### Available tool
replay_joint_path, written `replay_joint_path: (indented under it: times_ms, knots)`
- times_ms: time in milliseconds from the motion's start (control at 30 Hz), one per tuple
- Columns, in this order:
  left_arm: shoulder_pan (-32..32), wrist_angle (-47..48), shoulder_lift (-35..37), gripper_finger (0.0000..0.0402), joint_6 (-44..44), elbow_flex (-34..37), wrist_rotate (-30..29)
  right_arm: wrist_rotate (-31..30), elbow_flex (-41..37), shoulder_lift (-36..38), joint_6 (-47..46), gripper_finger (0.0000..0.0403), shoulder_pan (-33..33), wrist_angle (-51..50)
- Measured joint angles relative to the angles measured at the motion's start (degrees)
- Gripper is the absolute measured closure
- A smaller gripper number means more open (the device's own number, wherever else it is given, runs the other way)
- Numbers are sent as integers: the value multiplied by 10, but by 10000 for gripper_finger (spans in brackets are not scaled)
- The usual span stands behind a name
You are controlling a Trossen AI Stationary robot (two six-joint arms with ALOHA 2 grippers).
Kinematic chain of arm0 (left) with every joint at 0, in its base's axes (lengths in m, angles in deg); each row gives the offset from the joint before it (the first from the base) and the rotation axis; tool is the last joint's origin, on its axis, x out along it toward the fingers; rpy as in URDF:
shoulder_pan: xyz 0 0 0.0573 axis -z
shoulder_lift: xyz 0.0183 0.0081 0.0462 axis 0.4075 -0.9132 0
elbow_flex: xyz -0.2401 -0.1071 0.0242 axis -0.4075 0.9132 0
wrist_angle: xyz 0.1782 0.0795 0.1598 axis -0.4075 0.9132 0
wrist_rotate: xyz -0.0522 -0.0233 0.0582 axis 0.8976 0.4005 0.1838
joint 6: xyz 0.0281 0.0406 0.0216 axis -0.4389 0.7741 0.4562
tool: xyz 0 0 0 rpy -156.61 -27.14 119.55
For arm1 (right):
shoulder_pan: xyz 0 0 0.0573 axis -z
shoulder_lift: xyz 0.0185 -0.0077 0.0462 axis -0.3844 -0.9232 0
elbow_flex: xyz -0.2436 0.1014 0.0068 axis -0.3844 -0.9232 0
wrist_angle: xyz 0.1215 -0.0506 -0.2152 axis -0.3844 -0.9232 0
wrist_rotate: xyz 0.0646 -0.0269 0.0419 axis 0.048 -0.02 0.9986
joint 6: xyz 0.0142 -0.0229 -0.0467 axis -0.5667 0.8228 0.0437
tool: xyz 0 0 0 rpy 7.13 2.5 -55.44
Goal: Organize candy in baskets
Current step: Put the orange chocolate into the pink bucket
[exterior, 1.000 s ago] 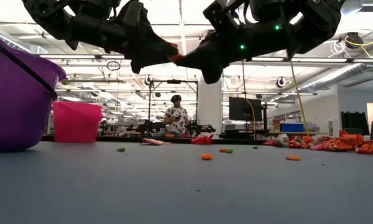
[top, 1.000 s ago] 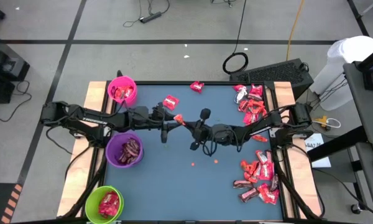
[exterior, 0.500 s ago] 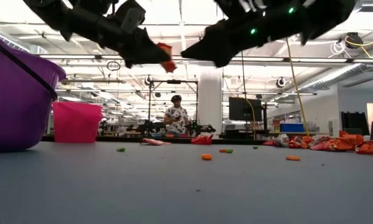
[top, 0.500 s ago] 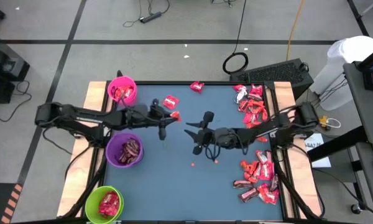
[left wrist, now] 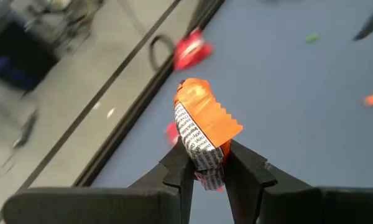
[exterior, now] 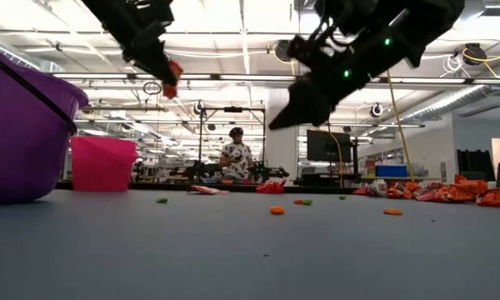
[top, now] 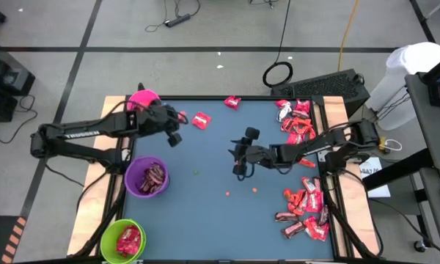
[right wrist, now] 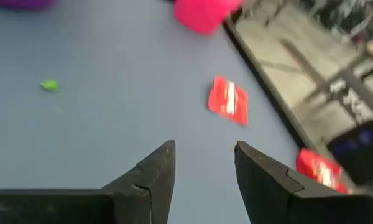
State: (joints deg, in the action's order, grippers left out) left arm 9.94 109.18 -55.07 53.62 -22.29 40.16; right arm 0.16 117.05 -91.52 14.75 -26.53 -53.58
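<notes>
Left gripper, raised off the table, pinches an orange-red wrapped candy between its fingertips; the bright pink basket lies just beside it on its outer side, the purple basket farther off. Right gripper, fingers spread and holding nothing, hangs over the mid-table, a loose red candy ahead of it. To finish the drop well, the candy should be centred over the pink rim and brought low before the pinch is released, lest the flat wrapper glance off.
</notes>
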Motion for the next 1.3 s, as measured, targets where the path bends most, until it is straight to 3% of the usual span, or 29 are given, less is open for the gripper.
replay_joint_path:
  times_ms: [233,500,667,800,1000,1133,1300]
  knots:
    - [-113,129,3,322,-1,-9,-78,0,0,-44,-34,248,17,-4]
    - [-261,142,-5,322,4,-9,-81,0,0,-60,-53,248,18,2]
    - [-316,133,-24,322,29,-9,-81,0,0,-60,-53,248,18,2]
    - [-341,137,-49,309,30,-9,-81,0,0,-60,-54,248,18,2]
    - [-355,150,-79,235,56,-9,-46,0,0,-60,-54,248,18,2]
    - [-351,143,-74,188,63,-15,-33,0,0,-60,-54,248,18,2]
    - [-319,118,-36,165,60,-26,-1,0,0,-60,-54,248,20,3]
